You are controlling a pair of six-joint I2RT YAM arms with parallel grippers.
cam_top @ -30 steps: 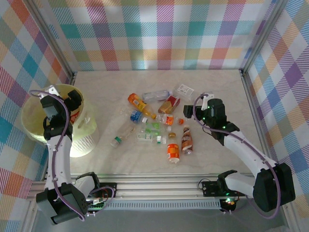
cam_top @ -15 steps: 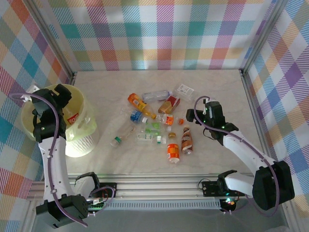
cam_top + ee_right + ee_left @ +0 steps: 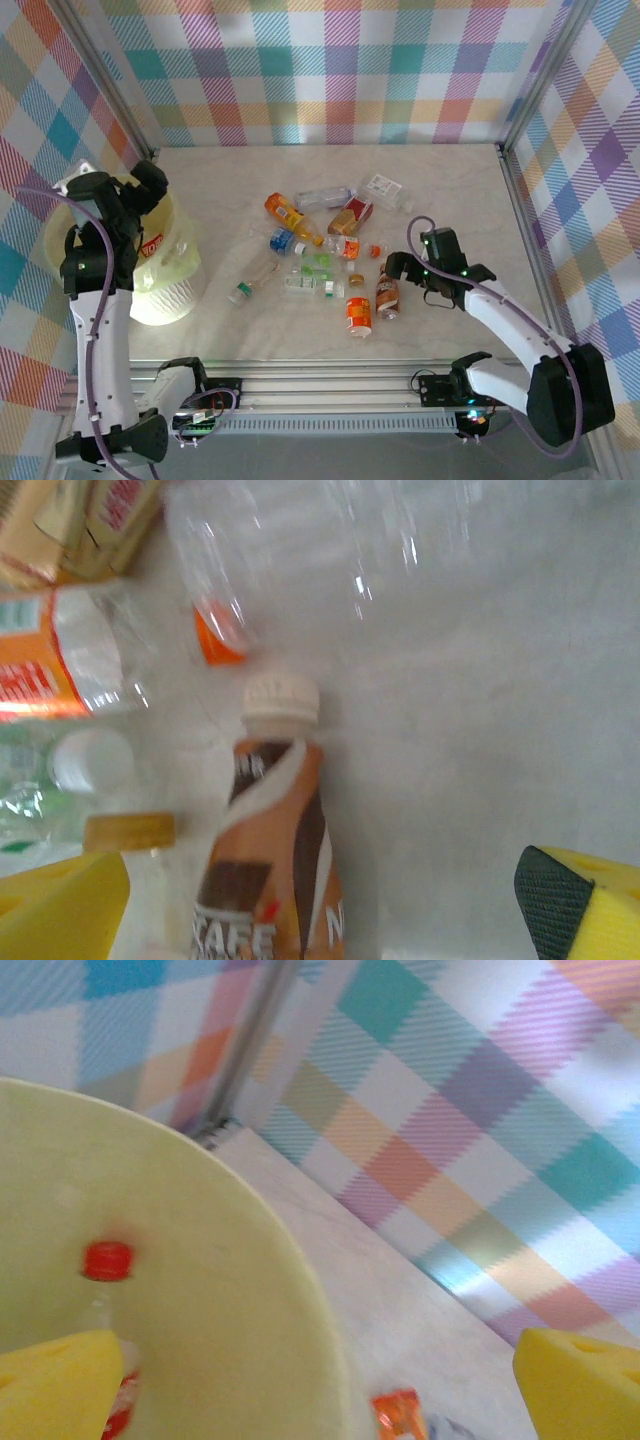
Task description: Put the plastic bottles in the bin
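The left gripper (image 3: pixel 148 195) hangs over the bin (image 3: pixel 170 285) at left, jaws wide and empty. The right gripper (image 3: pixel 392 268) has its wide, empty jaws either side of a brown bottle (image 3: pixel 270 860) on the counter (image 3: pixel 450 190).

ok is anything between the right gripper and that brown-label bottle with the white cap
Nothing visible does. The open right gripper hangs right by the brown-label bottle, which shows between its fingers in the wrist view. A loose tan cap lies close beside the bottle.

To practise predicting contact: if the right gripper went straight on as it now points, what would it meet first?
Probably the brown-labelled bottle with the white cap, lying straight ahead of the open right gripper, though the depth is unclear.
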